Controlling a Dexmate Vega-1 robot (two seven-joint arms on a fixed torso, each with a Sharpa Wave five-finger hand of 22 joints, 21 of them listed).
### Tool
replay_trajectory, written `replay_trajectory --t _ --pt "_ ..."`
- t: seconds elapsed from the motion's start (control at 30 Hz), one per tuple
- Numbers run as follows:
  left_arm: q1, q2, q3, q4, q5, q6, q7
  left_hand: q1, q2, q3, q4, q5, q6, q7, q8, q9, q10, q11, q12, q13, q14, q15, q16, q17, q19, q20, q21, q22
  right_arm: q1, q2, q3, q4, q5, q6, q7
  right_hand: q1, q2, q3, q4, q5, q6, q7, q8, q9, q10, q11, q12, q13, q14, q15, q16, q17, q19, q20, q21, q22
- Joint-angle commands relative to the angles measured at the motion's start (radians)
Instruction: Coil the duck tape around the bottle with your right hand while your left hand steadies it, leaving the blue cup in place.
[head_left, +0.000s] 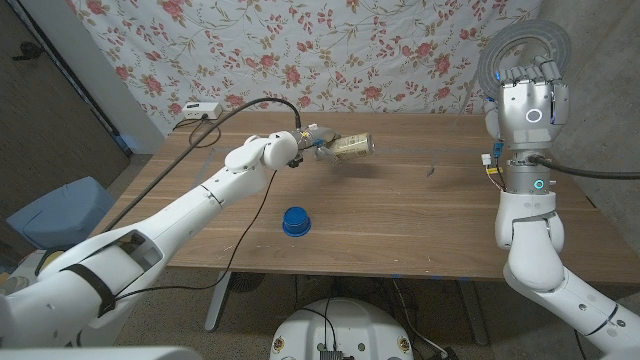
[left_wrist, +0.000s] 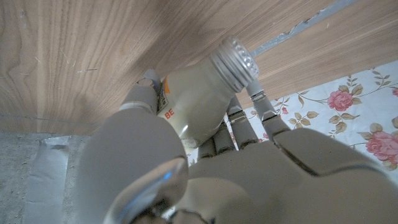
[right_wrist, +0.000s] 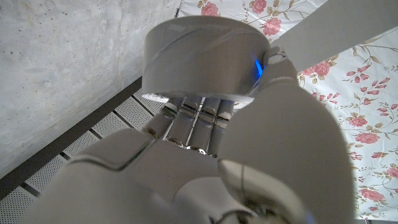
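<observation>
The bottle (head_left: 351, 146) sits in the upper middle of the head view, lying sideways in the air above the far half of the desk (head_left: 400, 215), its base pointing toward the right of the frame. The left hand (head_left: 303, 143) grips it from the left; the left wrist view shows the fingers (left_wrist: 235, 127) wrapped round the pale body (left_wrist: 199, 102), with the ribbed metal cap (left_wrist: 236, 61) sticking out past them and red lettering on the label beside the thumb.

The tape (head_left: 523, 47) is a pale ring in the upper right corner of the head view, raised high off the desk and well apart from the bottle. The right hand (head_left: 532, 98) holds it from below, the back of the hand facing the camera and the fingers curled up over the roll's lower edge. In the right wrist view the roll (right_wrist: 205, 59) is a wide grey-white band across the fingers (right_wrist: 193, 121), which reach up into it and clasp it.

The blue cup (head_left: 296, 221) stands on the desk at the centre of the frame, nearer the front edge, below the bottle and apart from both hands.

A white box (head_left: 200, 111) with a cable lies at the desk's far left corner. Behind the desk hangs a flowered cloth (head_left: 330, 50).
</observation>
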Motion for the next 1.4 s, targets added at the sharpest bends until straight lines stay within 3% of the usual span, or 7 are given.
replay_trajectory --t 0.03,0.27,0.53,0.7,0.97,1.4 --pt "-0.035 -0.041 0.023 0.052 -0.034 -0.054 -0.002 -0.117 0.194 0.351 0.344 -0.004 0.106 0.096 0.198 0.265 0.005 -0.004 0.098 0.009 0.008 0.001 0.008 0.005 -0.007 0.001 0.011 0.003 0.063 -0.029 0.022 -0.027 -0.022 0.028 0.086 0.199 0.201 -0.012 -0.001 0.007 0.169 -0.173 -0.001 0.002 0.113 -0.108 -0.001 0.001 0.013 -0.155 -0.003 0.012 -0.006 -0.109 0.011 -0.001" --pt "-0.054 -0.067 0.026 0.092 -0.054 -0.07 0.007 -0.116 0.194 0.351 0.343 -0.005 0.104 0.098 0.2 0.269 0.005 -0.003 0.103 0.014 0.011 0.002 0.011 0.012 -0.008 0.001 0.022 0.002 0.103 -0.03 0.031 -0.026 -0.009 0.055 0.106 0.201 0.204 -0.019 0.002 0.009 0.173 -0.173 -0.004 0.0 0.119 -0.107 -0.001 0.0 0.021 -0.155 -0.003 0.026 -0.004 -0.106 0.019 -0.002" --pt "-0.087 -0.093 0.04 0.141 -0.093 -0.1 -0.027 -0.114 0.194 0.352 0.341 -0.007 0.104 0.1 0.204 0.275 0.008 0.001 0.109 0.018 0.019 0.003 0.015 0.018 -0.01 0.002 0.035 0.001 0.175 -0.026 -0.002 0.005 -0.033 0.079 0.141 0.2 0.205 -0.028 0.005 0.009 0.174 -0.172 -0.008 -0.002 0.123 -0.107 -0.001 0.002 0.022 -0.153 -0.007 0.04 -0.006 -0.105 0.026 -0.002" --pt "-0.116 -0.106 0.05 0.159 -0.129 -0.106 -0.091 -0.112 0.194 0.353 0.339 -0.008 0.105 0.102 0.207 0.28 0.01 0.001 0.114 0.023 0.031 0.004 0.02 0.021 -0.006 0.005 0.045 0.0 0.228 -0.017 -0.026 0.034 -0.026 0.1 0.151 0.201 0.209 -0.032 0.008 0.01 0.175 -0.172 -0.009 0.001 0.125 -0.107 -0.002 0.004 0.023 -0.154 -0.011 0.049 -0.007 -0.105 0.032 -0.002" --pt "-0.18 -0.117 0.093 0.149 -0.105 -0.039 -0.23 -0.104 0.195 0.355 0.331 -0.013 0.105 0.106 0.215 0.293 0.018 0.015 0.133 0.05 0.048 0.013 0.042 0.043 -0.001 0.009 0.069 0.0 0.303 -0.005 -0.064 0.082 -0.004 0.134 0.153 0.205 0.21 -0.04 0.01 0.01 0.176 -0.172 -0.012 0.002 0.125 -0.107 -0.002 0.007 0.024 -0.154 -0.018 0.062 -0.01 -0.105 0.039 -0.003" --pt "-0.235 -0.154 0.14 0.169 -0.076 0.007 -0.334 -0.09 0.195 0.356 0.321 -0.023 0.108 0.109 0.219 0.297 0.021 0.021 0.134 0.058 0.059 0.017 0.066 0.059 0.011 0.013 0.106 0.002 0.405 0.013 -0.131 0.145 -0.005 0.155 0.179 0.212 0.214 -0.048 0.012 0.01 0.179 -0.172 -0.016 0.001 0.127 -0.106 -0.005 0.008 0.031 -0.155 -0.026 0.079 -0.013 -0.104 0.05 -0.005"
